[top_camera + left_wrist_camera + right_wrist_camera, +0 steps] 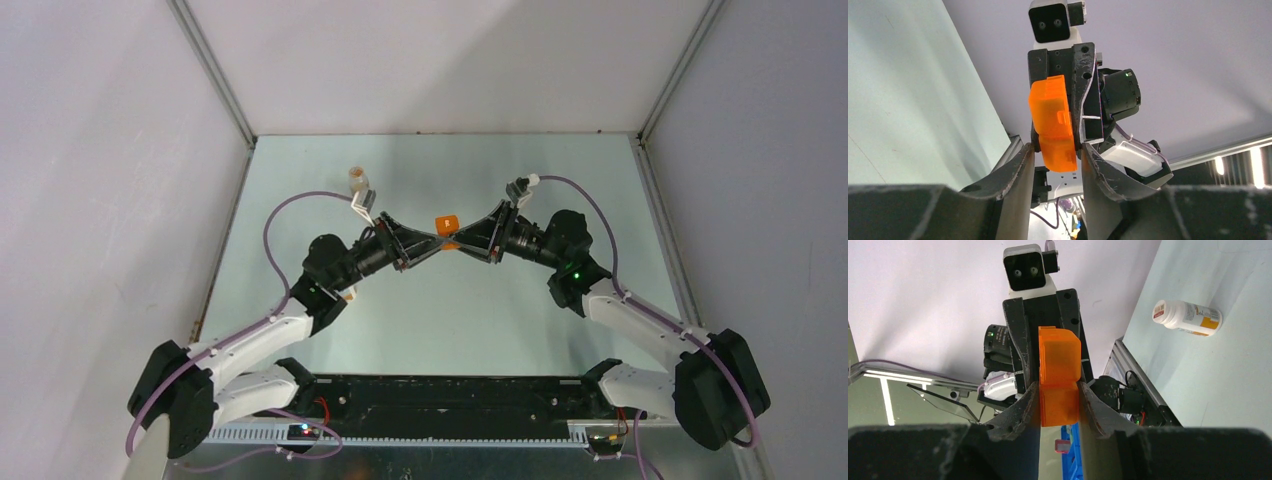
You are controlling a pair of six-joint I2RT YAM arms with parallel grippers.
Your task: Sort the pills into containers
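An orange translucent pill container [446, 224] is held in the air over the middle of the table, between both grippers, which meet tip to tip. My left gripper [438, 243] is closing on one end of it; in the left wrist view the container [1052, 120] sits between my fingertips [1057, 147] with the right gripper behind it. My right gripper [460, 243] is shut on the other end; in the right wrist view the container [1059, 372] fills the gap between my fingertips [1059, 390]. No loose pills show.
A white pill bottle [1188, 317] with a yellow label lies on its side on the pale green table [560, 170]; it also shows in the top view [356, 180] at the front left. Grey walls close in the table on three sides.
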